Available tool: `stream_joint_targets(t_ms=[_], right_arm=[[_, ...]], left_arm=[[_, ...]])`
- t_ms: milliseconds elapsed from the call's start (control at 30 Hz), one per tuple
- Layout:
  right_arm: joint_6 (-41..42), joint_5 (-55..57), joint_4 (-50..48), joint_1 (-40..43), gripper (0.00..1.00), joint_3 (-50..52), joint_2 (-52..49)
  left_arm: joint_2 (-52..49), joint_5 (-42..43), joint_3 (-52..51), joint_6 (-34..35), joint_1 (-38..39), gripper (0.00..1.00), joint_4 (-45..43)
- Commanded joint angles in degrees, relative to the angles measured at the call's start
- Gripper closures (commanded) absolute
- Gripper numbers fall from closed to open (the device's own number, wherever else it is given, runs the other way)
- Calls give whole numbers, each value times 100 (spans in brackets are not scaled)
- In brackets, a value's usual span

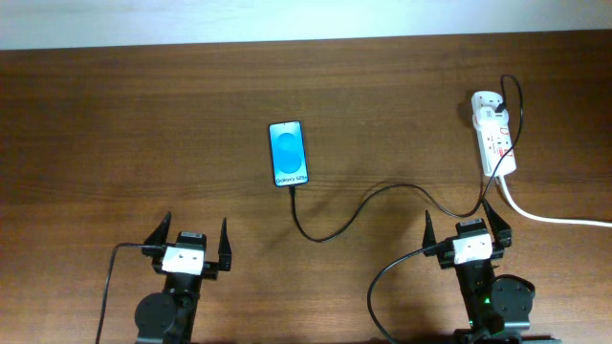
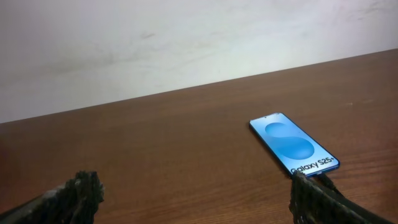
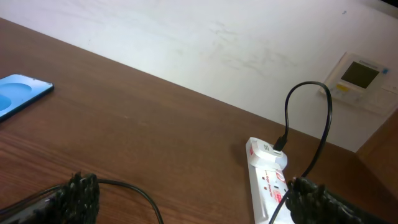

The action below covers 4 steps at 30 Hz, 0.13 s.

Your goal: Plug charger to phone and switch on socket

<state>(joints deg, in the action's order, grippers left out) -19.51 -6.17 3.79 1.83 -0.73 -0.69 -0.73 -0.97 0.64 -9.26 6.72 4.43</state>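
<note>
Brown wood worktop (image 1: 143, 115), white wall behind; left claw (image 1: 194, 235) spread wide, empty; right claw (image 1: 464, 229) also wide, empty; phone (image 1: 288, 153) lies flat beyond the left claw, screen lit blue; charger (image 1: 354, 215) curves from the phone's near end past the right claw to the socket (image 1: 493, 134) at far right; switch position too small to tell.

A dark brown wooden table (image 1: 143, 124) meets a plain white wall (image 2: 155, 43) along its far edge. The wall is faintly scuffed and evenly lit, and a small pale panel (image 3: 359, 78) with a greyish screen is mounted on it toward the right.
</note>
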Motion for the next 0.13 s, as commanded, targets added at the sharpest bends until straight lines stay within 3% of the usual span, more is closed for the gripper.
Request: stream_joint_targets(t_ms=[0,100], right_arm=[[24,26,15,-31,2,42,48],[24,26,15,-31,2,42,48]], left_arm=[[44,-33,-9,-70,-2,1,39],[44,-33,-9,-70,-2,1,37]])
